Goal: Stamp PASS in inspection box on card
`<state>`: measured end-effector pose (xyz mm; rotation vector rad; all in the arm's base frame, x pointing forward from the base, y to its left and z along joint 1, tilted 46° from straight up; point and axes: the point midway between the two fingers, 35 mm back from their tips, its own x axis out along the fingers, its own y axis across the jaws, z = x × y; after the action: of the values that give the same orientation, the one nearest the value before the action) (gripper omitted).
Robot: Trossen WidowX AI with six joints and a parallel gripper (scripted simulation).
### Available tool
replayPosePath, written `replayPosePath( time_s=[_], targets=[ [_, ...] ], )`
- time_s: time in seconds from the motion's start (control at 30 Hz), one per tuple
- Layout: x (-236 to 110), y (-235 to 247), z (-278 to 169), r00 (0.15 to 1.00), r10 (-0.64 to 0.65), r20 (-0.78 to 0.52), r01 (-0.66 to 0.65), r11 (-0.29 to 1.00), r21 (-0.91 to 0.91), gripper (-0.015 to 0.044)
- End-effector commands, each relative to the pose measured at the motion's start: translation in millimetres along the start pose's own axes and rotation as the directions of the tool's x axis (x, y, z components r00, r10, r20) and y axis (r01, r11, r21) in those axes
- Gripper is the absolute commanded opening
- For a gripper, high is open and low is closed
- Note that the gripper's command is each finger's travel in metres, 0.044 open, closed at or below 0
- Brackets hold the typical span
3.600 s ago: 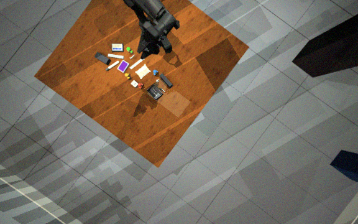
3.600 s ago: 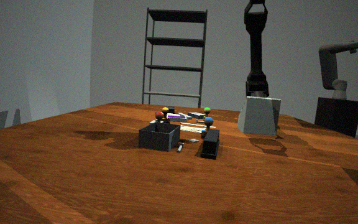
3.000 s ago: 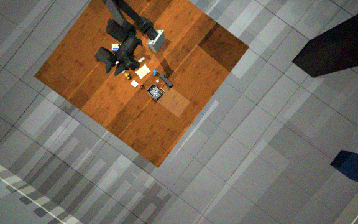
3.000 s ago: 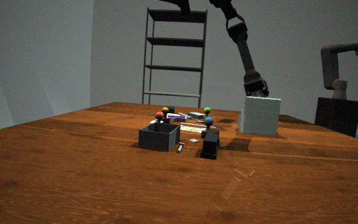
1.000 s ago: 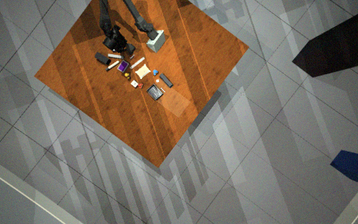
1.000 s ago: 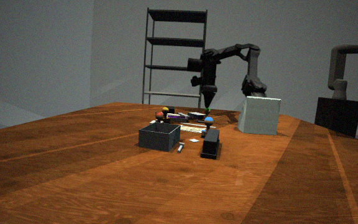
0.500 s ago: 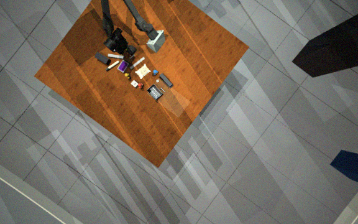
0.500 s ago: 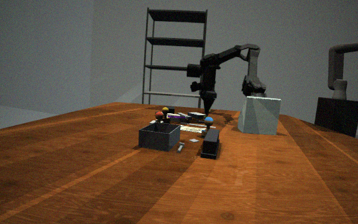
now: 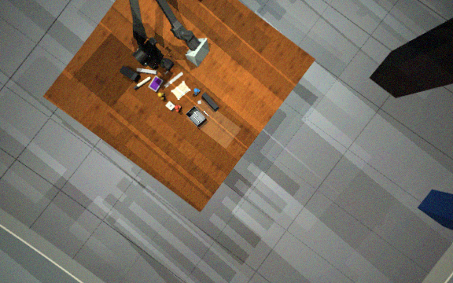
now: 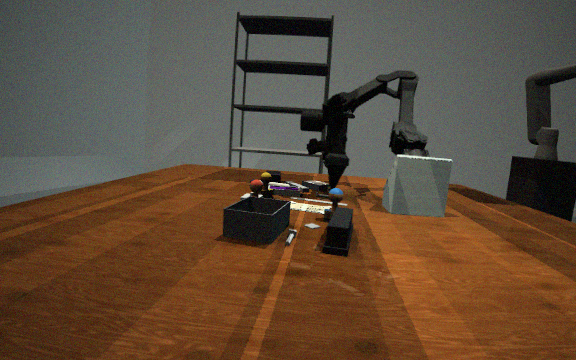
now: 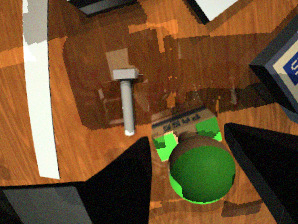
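My gripper [image 9: 167,71] [image 10: 335,184] [image 11: 186,136] is open and points down, with its fingers either side of a green-knobbed stamp [image 11: 202,172], not visibly touching it. The stamp's label seems to read PASS, upside down in the wrist view. The cream card [image 9: 181,90] [image 10: 310,207] lies flat; its box and any print are too small to make out. A pad with a purple face [image 9: 156,83] [image 10: 284,188] lies between card and arm. A dark-edged case with a blue and cream label [image 11: 291,69], partly cut off, lies right of the stamp in the wrist view.
Stamps with red [image 9: 178,108] [image 10: 256,185], yellow [image 9: 160,95] [image 10: 266,176] and blue [image 9: 197,90] [image 10: 336,194] knobs stand around the card. A white strip [image 9: 174,79] [image 11: 41,110] and a grey T-shaped piece [image 11: 128,102] lie left of the green stamp. An open tray [image 10: 248,227] and black block [image 9: 210,102] [image 10: 339,230] stand farther out.
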<state>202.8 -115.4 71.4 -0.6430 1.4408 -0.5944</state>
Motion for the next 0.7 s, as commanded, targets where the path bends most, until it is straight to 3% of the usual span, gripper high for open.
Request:
replayPosePath(
  time_s=[0.0,0.6,0.67],
  targets=[
    [-0.2,0.0,0.1,1.000,0.000,0.000,0.000,1.000,0.000,0.0216],
    [-0.2,0.0,0.1,1.000,0.000,0.000,0.000,1.000,0.000,0.0096],
    [-0.5,0.0,0.1,1.000,0.000,0.000,0.000,1.000,0.000,0.0044]
  ],
)
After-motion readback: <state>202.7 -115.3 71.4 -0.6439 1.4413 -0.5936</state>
